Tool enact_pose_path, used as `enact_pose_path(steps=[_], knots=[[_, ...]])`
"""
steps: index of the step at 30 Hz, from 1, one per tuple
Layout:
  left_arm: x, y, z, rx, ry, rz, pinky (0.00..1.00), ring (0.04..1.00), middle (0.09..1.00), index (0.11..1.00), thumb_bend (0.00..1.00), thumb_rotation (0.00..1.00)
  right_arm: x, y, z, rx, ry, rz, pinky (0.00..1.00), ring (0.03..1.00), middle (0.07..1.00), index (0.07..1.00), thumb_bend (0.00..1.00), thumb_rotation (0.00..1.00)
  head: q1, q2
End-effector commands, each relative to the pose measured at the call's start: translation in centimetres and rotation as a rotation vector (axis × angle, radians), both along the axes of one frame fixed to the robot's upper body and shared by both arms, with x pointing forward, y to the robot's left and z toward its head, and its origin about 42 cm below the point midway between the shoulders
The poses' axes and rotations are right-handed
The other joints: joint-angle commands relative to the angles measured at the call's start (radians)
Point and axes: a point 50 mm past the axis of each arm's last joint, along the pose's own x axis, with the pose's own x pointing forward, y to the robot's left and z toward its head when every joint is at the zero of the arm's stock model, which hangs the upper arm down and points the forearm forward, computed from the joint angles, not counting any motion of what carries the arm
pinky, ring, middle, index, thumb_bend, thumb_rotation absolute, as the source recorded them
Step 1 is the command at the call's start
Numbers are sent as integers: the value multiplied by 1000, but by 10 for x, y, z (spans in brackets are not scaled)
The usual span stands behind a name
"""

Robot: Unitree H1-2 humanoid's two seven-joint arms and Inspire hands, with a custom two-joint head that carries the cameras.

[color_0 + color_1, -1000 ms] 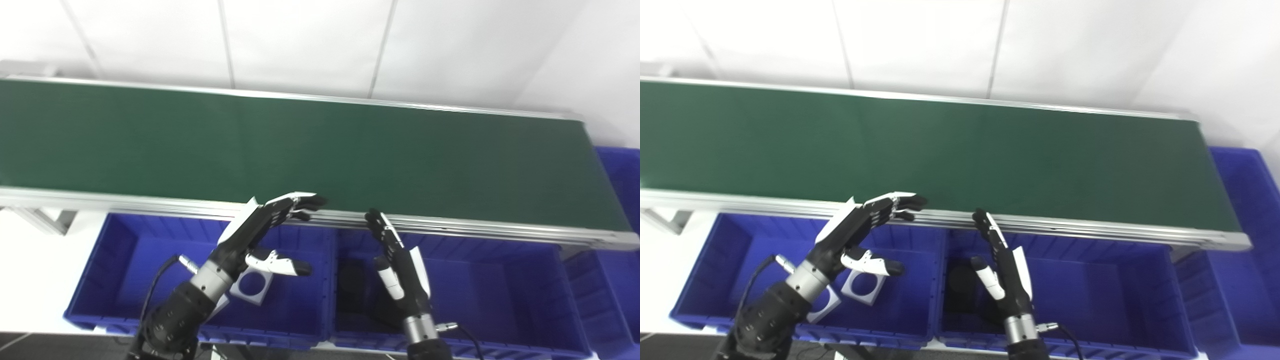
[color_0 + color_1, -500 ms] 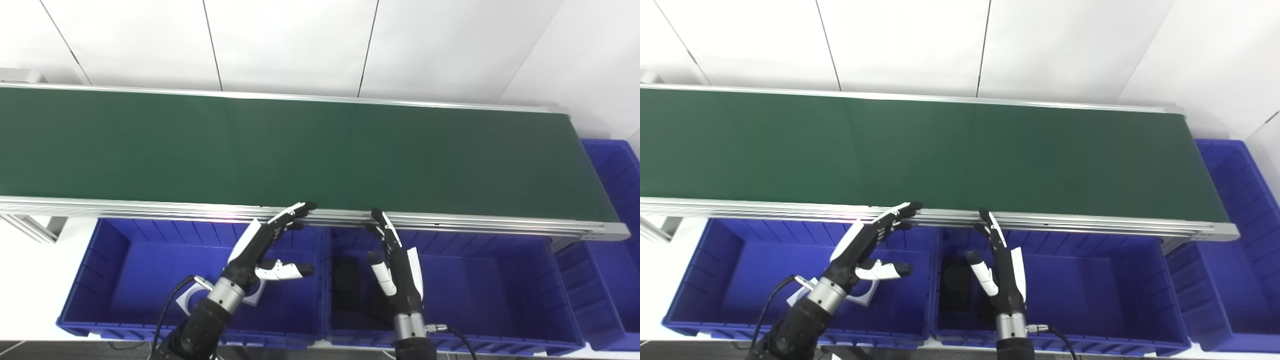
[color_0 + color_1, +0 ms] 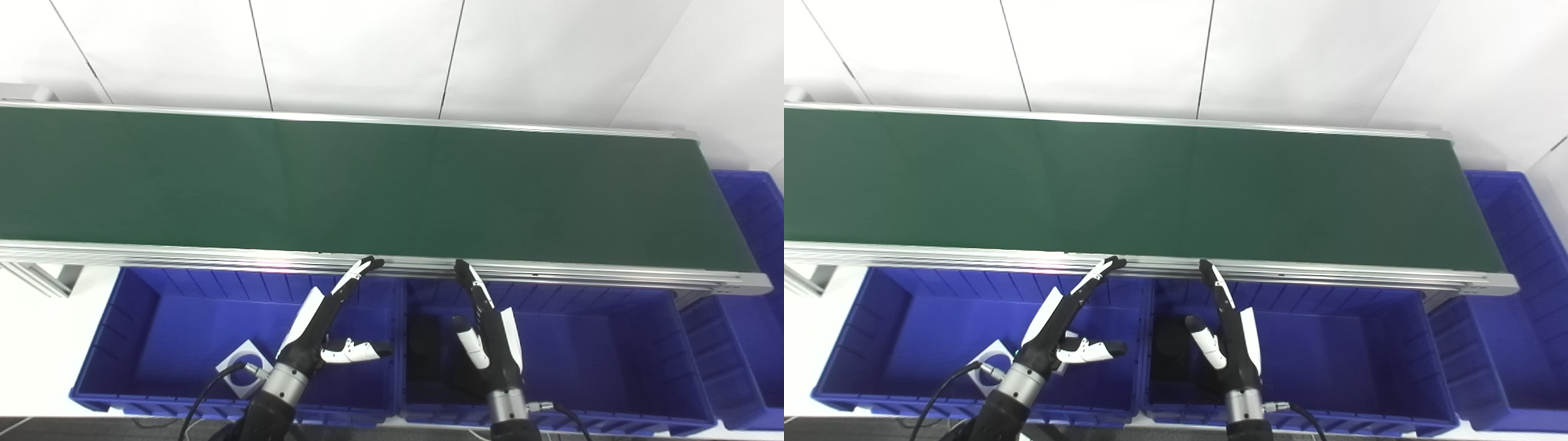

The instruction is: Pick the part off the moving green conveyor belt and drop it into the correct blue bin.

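Note:
The green conveyor belt (image 3: 367, 184) runs across the view with no part on it. My left hand (image 3: 324, 321) hovers open over the left blue bin (image 3: 153, 318), fingers stretched toward the belt's near rail. My right hand (image 3: 490, 331) is open too, raised over the middle blue bin (image 3: 612, 349). A white square part with a round hole (image 3: 244, 375) lies on the left bin's floor. A black part (image 3: 429, 352) lies in the middle bin, partly hidden by my right hand.
A third blue bin (image 3: 756, 245) stands at the belt's right end. The aluminium rail (image 3: 184, 260) of the belt runs just above the bins. A white panelled wall (image 3: 367, 55) rises behind the belt.
The camera tilted and then settled. My left hand has drawn back and lowered, its fingers straightening, which uncovers the white part. My right hand has hardly moved.

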Motion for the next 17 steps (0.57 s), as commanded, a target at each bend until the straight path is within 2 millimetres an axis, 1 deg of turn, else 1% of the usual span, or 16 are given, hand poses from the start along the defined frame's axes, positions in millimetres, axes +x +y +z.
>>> enact_pose_path(steps=[1,5,7,8,10,12,14,16,17], knots=[[10,-4,17,-35,-95,-4,973,981,971,909,881,733,3,1,11,29,-73,7,968,951,917,934,862,999,8,1],[7,-6,19,-43,-110,-3,975,979,970,912,880,745,2,1,10,29,-71,13,963,952,915,933,862,995,15,2],[5,-8,19,-50,-110,3,995,980,971,915,866,758,2,0,11,28,-71,19,967,954,917,931,863,997,19,1],[4,-8,19,-53,-110,7,996,978,970,916,864,778,2,0,10,24,-71,23,966,955,917,928,874,993,24,0],[3,-9,18,-52,-114,13,991,976,971,922,866,828,2,-1,10,0,-79,38,931,940,917,925,886,988,29,0],[2,-9,18,-44,-126,14,984,975,971,925,863,851,2,-1,11,-35,-96,57,913,932,915,923,887,984,29,0],[2,-8,18,-37,-135,14,968,972,973,933,853,895,2,0,13,-66,-119,75,881,918,916,924,877,990,39,-1],[2,-6,17,-35,-137,15,952,969,973,937,863,918,2,1,15,-78,-138,83,862,910,917,923,874,991,52,-4],[1,-6,17,-34,-137,15,949,969,973,939,876,933,1,2,15,-79,-144,84,861,909,917,917,892,994,52,-4]])
